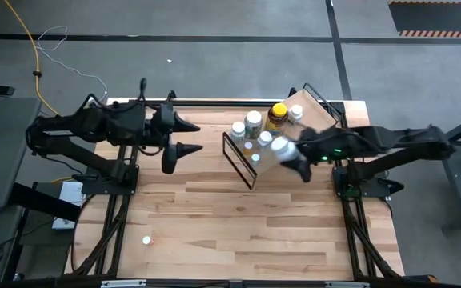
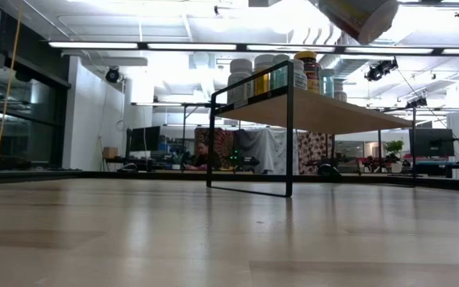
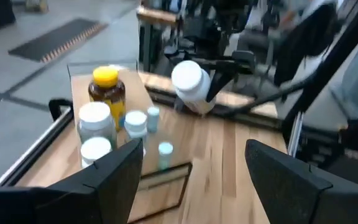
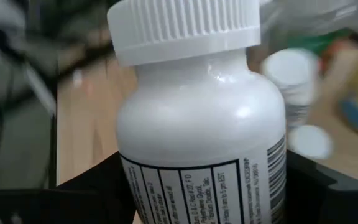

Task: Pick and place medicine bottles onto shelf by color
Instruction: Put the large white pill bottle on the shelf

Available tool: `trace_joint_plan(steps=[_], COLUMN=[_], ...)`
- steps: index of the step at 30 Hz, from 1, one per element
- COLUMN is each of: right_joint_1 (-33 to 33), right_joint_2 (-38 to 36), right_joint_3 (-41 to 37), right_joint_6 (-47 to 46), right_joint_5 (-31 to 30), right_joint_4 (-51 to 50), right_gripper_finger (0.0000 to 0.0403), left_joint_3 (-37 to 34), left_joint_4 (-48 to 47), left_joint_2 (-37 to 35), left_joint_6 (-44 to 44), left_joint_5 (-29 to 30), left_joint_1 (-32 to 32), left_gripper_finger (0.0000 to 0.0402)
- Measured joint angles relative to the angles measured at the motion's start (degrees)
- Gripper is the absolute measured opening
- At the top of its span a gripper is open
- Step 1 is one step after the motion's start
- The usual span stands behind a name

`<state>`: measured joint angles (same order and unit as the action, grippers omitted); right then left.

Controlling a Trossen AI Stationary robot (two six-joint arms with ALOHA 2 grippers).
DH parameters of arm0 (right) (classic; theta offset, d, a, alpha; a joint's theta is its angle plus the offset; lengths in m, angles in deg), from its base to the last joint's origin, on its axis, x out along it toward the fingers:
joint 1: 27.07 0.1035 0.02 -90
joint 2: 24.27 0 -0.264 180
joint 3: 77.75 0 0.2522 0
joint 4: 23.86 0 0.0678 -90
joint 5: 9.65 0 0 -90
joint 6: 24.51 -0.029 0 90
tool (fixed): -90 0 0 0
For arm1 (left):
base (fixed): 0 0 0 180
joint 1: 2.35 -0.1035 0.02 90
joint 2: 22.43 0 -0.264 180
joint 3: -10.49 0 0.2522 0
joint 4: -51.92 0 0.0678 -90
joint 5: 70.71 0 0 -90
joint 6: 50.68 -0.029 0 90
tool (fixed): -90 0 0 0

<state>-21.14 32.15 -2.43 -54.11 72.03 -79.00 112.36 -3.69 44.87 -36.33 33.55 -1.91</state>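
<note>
The light-wood shelf point(image 1: 306, 102) stands at the table's far right, with black wire ends point(image 2: 249, 135). On it stand several white-capped medicine bottles point(image 1: 252, 122) and an amber one with a yellow cap point(image 1: 277, 114). My right gripper point(image 1: 294, 158) is over the shelf's near edge, shut on a white bottle point(image 1: 281, 146) with a ribbed white cap point(image 4: 185, 28). That bottle's bottom shows overhead in the low view point(image 2: 365, 16). My left gripper point(image 1: 192, 137) hovers open left of the shelf, with nothing between its fingers point(image 3: 114, 180). My right gripper pinches the white bottle's labelled body point(image 4: 135, 186) between its two fingers, one on each side, well below the cap. The fingers come from the table's right, slanting down, and lie across the bottle. The bottle is lifted clear above the shelf and tilted point(image 3: 188, 84).
The near half of the butcher-block tabletop point(image 1: 238, 232) is bare wood, apart from a small white thing point(image 1: 146, 239) near the front left. A yellow cable point(image 1: 30, 48) lies on the floor beyond the far edge. A person point(image 2: 202, 155) sits in the room behind.
</note>
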Motion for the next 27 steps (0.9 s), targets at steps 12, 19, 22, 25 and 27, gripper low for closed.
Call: trace_joint_plan(steps=[12, 19, 22, 25, 27], right_joint_1=[2.98, -2.29, -5.89, -9.72, -12.72], right_joint_2=[-21.66, -25.19, -25.39, -25.37, -25.77], right_joint_3=[-22.59, -26.28, -28.79, -31.92, -32.71], right_joint_6=[-3.88, 0.05, 0.07, 1.73, 4.79], right_joint_5=[-41.37, -48.93, -48.19, -46.45, -42.74], right_joint_4=[13.27, 13.75, 14.75, 18.47, 21.40], right_gripper_finger=[0.0270, 0.0270, 0.0270, 0.0270, 0.0270], left_joint_3=[-15.04, -15.04, -15.04, -15.04, -15.04], left_joint_4=[24.48, 24.57, 24.59, 24.91, 25.50], left_joint_2=[-6.61, -6.61, -6.61, -6.61, -6.61], left_joint_6=[3.77, 6.44, 6.60, 6.71, 6.73], left_joint_5=[0.09, 0.27, 0.41, 0.69, 1.22], left_joint_1=[-0.47, 0.00, 0.00, 0.00, 0.00], left_gripper_finger=[0.0273, 0.0273, 0.0273, 0.0273, 0.0273])
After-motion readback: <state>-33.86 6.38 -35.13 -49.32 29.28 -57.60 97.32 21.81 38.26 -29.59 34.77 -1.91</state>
